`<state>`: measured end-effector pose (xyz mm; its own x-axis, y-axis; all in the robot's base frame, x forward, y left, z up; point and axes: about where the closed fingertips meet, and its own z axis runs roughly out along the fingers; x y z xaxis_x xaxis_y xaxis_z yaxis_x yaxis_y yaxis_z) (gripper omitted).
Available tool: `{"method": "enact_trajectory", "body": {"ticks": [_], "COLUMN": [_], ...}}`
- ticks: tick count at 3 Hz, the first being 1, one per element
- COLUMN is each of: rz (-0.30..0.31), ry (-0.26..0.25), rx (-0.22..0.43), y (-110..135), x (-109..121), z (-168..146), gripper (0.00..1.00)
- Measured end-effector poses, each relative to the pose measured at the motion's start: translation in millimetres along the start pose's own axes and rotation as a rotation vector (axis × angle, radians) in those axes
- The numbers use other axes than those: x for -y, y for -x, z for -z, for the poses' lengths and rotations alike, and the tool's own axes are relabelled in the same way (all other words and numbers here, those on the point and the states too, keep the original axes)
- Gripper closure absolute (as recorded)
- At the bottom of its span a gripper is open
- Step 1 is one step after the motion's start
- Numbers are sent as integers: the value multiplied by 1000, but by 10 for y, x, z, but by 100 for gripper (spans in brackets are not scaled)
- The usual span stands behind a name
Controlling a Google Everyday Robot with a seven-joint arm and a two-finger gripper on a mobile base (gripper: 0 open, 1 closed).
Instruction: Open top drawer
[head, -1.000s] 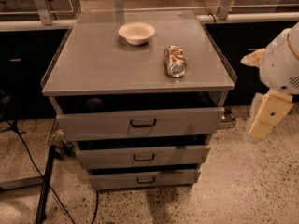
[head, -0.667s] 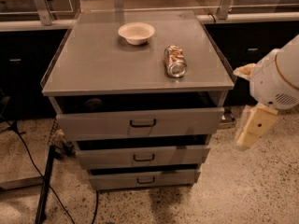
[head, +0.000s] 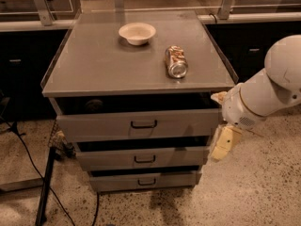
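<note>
The top drawer [head: 103, 125] is the widest grey drawer of the cabinet, with a small black loop handle [head: 143, 124] at its centre. It stands pulled out a little, with a dark gap showing above its front. My gripper [head: 224, 144] hangs from the white arm [head: 263, 95] just off the cabinet's right side. It is level with the lower edge of the top drawer and the middle drawer, and well right of the handle. It holds nothing that I can see.
Two narrower grey drawers [head: 141, 158] [head: 146, 180] sit below, also slightly out. On the cabinet top [head: 94, 65] stand a white bowl [head: 137, 33] and a can lying on its side [head: 176, 61]. A black stand and cables [head: 44, 187] are on the floor at left. Dark counters run behind.
My arm has swung left and down, bringing the gripper from out at the right to close beside the cabinet's right edge. The drawers, bowl and can have not moved.
</note>
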<state>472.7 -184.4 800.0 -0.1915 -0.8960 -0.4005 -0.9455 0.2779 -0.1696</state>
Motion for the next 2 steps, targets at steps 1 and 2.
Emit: {"method": "enact_trajectory", "body": {"ticks": [1,2], "rz": [0,-4], "ry": [0,44], "rx": [0,42], "y": [0,2], "x": [0,-19], "z": [0,-137], "gripper": [0,0]}}
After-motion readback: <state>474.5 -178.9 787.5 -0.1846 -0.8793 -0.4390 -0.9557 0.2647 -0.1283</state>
